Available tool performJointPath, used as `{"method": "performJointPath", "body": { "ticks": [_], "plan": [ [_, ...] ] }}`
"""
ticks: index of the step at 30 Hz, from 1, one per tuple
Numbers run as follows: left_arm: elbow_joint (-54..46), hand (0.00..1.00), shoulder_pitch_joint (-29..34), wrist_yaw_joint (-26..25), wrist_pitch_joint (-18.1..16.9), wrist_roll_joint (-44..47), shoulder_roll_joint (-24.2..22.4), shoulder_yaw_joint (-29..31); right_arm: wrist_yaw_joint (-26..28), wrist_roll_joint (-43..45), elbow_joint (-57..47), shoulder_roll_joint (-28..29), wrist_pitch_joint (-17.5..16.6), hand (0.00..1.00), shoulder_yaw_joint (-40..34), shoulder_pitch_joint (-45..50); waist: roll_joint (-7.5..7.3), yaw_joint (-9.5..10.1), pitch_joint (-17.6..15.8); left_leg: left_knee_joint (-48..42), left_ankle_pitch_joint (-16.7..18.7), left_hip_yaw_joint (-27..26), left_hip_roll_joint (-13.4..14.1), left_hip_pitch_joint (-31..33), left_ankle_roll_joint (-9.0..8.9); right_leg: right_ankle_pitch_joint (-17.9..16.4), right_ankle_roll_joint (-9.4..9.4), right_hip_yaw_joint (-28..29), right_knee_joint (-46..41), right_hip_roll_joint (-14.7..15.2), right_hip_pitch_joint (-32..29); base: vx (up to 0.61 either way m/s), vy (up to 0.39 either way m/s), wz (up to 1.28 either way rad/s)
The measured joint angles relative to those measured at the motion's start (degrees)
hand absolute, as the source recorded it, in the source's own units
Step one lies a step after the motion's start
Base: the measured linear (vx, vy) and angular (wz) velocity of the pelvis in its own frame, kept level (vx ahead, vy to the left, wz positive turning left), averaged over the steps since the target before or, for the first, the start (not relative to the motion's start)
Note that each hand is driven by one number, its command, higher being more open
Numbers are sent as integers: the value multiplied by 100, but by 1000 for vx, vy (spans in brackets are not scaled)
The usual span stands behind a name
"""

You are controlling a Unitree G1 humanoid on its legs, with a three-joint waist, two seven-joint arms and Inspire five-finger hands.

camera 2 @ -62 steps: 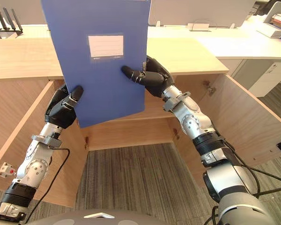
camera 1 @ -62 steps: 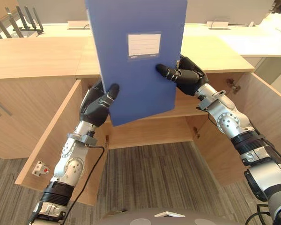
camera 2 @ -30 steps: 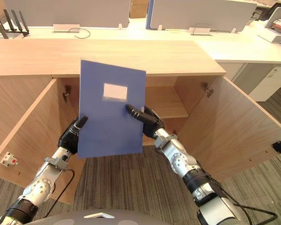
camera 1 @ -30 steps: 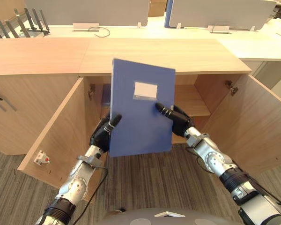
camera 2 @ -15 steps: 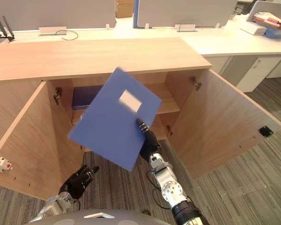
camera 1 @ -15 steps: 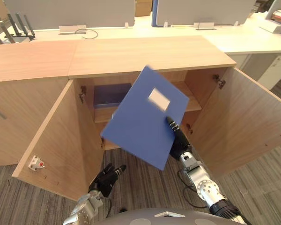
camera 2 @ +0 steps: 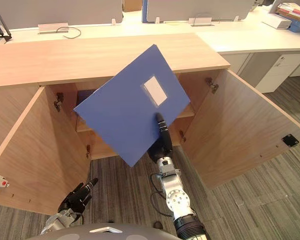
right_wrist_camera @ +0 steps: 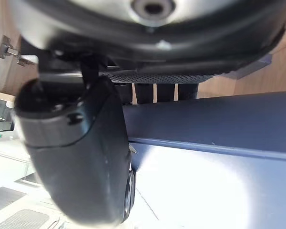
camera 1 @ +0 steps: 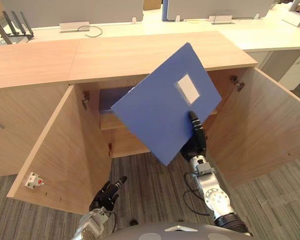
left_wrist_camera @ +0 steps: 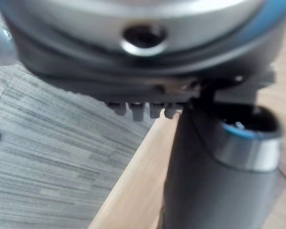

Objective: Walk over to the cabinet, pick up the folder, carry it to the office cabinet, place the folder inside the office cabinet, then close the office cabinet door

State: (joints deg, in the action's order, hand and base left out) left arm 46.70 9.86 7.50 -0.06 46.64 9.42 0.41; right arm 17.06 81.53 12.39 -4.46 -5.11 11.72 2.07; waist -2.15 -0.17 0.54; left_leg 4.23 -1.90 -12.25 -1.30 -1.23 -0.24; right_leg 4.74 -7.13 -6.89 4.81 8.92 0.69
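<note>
The blue folder (camera 1: 160,107) is now carried by the right robot hand (camera 1: 196,141) alone, clamped on its lower right edge, with the thumb (camera 1: 194,121) laid up the front cover and the fingers behind it. The right wrist view shows the same grip, the thumb (right_wrist_camera: 81,157) lying over the dark cover (right_wrist_camera: 205,124). Two seconds ago both hands held the folder upright and high, one on each side edge. A second ago they had brought it down in front of the open cabinet (camera 1: 140,55), still square. Half a second ago the left side had let go and the folder had begun to tip. Since then it has tipped further, so it stands on one corner like a diamond, the white label (camera 1: 188,89) turned askew. Its top corner reaches up across the front edge of the wooden surface, and its body hangs in front of the opening, not yet inside. The left robot hand (camera 1: 106,195) sits low over the striped carpet (camera 1: 155,175), fingers loose and apart, holding nothing, much where it was half a second ago. Both doors stand wide, the left door (camera 1: 55,150) and the right door (camera 1: 255,125), as in every earlier picture. Behind the folder's left edge the shelf (camera 1: 115,121) carries a dark blue flat thing (camera 1: 115,97), partly hidden by the folder. The head camera has shifted between pictures, so the cabinet sits slightly differently in view.
</note>
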Motion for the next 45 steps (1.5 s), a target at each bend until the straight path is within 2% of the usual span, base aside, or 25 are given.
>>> {"method": "performJointPath", "body": {
  "ticks": [7, 10, 14, 17, 18, 20, 22, 24, 27, 29, 31, 32, 33, 35, 36, 39, 41, 45],
  "plan": [
    [304, 100, 19, -78, -3, -58, -75, 184, -2, 55, 98, 49, -116, 0, -159, 168, -54, 4, -45, -2, 36, -1, 14, -33, -50, -10, -2, 2, 1, 4, 29, -53, -15, -1],
    [540, 100, 44, -91, -15, -231, -140, 418, -4, 43, 609, 202, -106, 0, -417, 297, -77, 9, -75, 0, 41, -13, 12, -33, -54, -14, 0, 8, 1, 8, 27, -38, -7, -1],
    [1046, 100, 150, -122, -113, -958, -312, 794, -115, 33, 1469, 393, -79, 0, -1115, 562, 2, 56, -127, 1, 112, -155, -2, -116, -58, -33, -13, 166, -69, 23, 13, -7, 9, -18],
    [1419, 100, 197, -238, -122, -1414, -430, 1145, -288, 85, 1656, 439, -148, 0, -1495, 720, 112, 28, -213, -13, 179, -228, -18, -214, -42, -333, -31, 306, -663, 56, -204, 17, 28, -16],
    [1583, 100, 195, -326, -143, -1795, -434, 1333, -316, 100, 1652, 470, -243, 0, -1693, 839, 118, 0, -226, -26, 234, -186, -68, -279, -11, -621, -53, 319, -1171, 127, -358, 39, 32, 5],
    [1734, 100, 193, -390, -201, -2012, -440, 1489, -360, 115, 1649, 506, -342, 0, -1841, 888, 76, -5, -259, -22, 344, -40, -178, -440, 27, -907, -74, 355, -1787, 229, -454, 46, 8, -1],
    [1883, 100, 195, -441, -236, -2094, -524, 1774, -378, 271, 1473, 578, -443, 0, -1904, 893, 98, -13, -314, -125, 425, 39, -223, -585, 72, -1011, 74, 273, -3066, 331, -935, 17, 11, -6],
    [1930, 100, 204, -444, -237, -2333, -536, 1905, -377, 322, 1317, 685, -525, 0, -1880, 885, 52, -7, -363, -103, 480, 36, -263, -737, 143, -985, 251, -23, -3593, 491, -1111, 5, 17, 0],
    [1960, 100, 174, -443, -246, -2475, -583, 1998, -371, 318, 1302, 687, -522, 0, -1617, 781, 89, -6, -415, 29, 448, 127, -246, -907, 293, -939, 280, -261, -3709, 556, -1065, 35, 22, 6],
    [1941, 100, 138, -445, -252, -2473, -582, 1963, -371, 313, 1303, 719, -468, 0, -1517, 783, 123, -8, -512, 47, 426, 289, -149, -958, 354, -1272, 317, -290, -3657, 480, -1075, 69, -26, 29],
    [1866, 100, 88, -451, -256, -2461, -615, 1967, -372, 308, 1300, 727, -420, 0, -1398, 776, 156, 27, -609, -7, 486, 345, 10, -964, 286, -1312, 277, -302, -3419, 316, -1201, 70, -53, 25],
    [1785, 100, 116, -453, -255, -2460, -640, 1975, -373, 299, 1292, 749, -412, 0, -1299, 776, 169, 52, -647, -20, 524, 347, 103, -1017, 220, -1241, 176, -287, -3119, 202, -1240, 121, -114, 17],
    [1712, 100, 157, -451, -253, -2460, -637, 2012, -377, 299, 1265, 755, -411, 0, -1167, 784, 115, 73, -634, -76, 563, 348, 105, -1028, 95, -1077, 83, -222, -2693, 178, -1194, 145, -138, 18],
    [1550, 100, 183, -452, -258, -2467, -637, 2155, -378, 301, 1114, 755, -410, 0, -1039, 850, -90, 142, -588, -200, 731, 375, -10, -1019, -53, -667, 157, -190, -1981, 260, -1062, 179, -183, 18],
    [1553, 100, 168, -476, -263, -2477, -696, 2261, -383, 302, 1097, 740, -410, 0, -1064, 847, -91, 165, -556, -264, 837, 416, 56, -1038, -99, -430, 234, -283, -1888, 226, -961, 232, -217, 32],
    [1472, 100, 182, -509, -276, -2471, -1118, 2532, -393, 317, 974, 682, -443, 0, -1218, 809, 382, 211, -377, -288, 903, 380, 560, -914, -403, -422, 389, -589, -1449, -235, -804, 295, -198, 15],
    [1467, 100, 172, -503, -276, -2460, -1212, 2604, -396, 318, 956, 650, -463, 0, -1229, 822, 483, 186, -346, -285, 913, 299, 746, -929, -481, -465, 472, -710, -1320, -413, -689, 268, -134, 12],
    [1449, 100, 132, -436, -277, -2428, -1282, 2656, -397, 309, 936, 630, -480, 0, -1282, 819, 500, 168, -316, -216, 949, 185, 919, -1020, -604, -480, 512, -827, -1016, -638, -441, 191, -53, 9]
  ]
}}
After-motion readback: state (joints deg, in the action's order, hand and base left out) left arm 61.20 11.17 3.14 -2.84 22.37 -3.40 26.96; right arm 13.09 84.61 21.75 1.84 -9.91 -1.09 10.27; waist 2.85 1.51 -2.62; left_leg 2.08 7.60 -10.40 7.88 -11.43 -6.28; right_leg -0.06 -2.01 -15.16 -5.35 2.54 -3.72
